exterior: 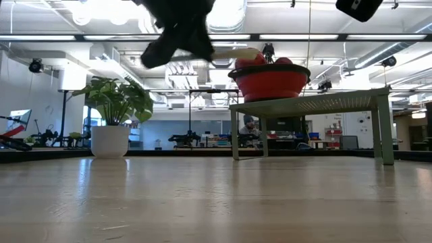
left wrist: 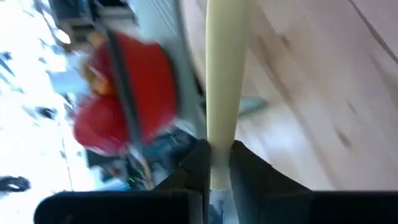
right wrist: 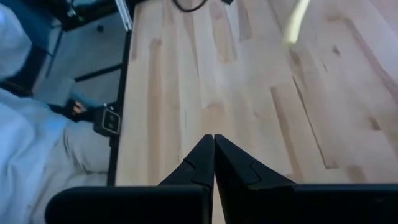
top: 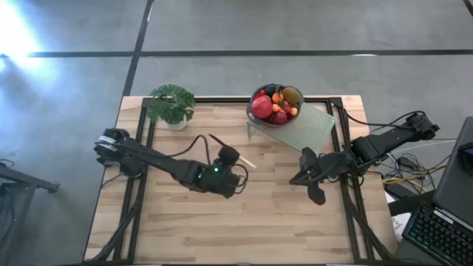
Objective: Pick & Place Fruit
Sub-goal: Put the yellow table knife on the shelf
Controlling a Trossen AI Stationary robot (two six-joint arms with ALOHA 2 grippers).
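The left wrist view shows the left fingers (left wrist: pixel 219 163) pinching the knife (left wrist: pixel 224 74) (right fingers (right wrist: pixel 213 155) closed, empty).

High view: looked straight down on the whole table (top: pixel 222 222), far enough to take in floor around it.
Low view: sat at tabletop height, faced level across the table toward the bowl (exterior: pixel 270 79) on its stand (exterior: pixel 317 102) and the room behind.
Left wrist view: sat close behind a pale knife (left wrist: pixel 224 74), facing the bowl.
Right wrist view: looked down on the table from near.
Shared: bowl in high, low and left wrist views; plant (top: pixel 171 104) in high and low.
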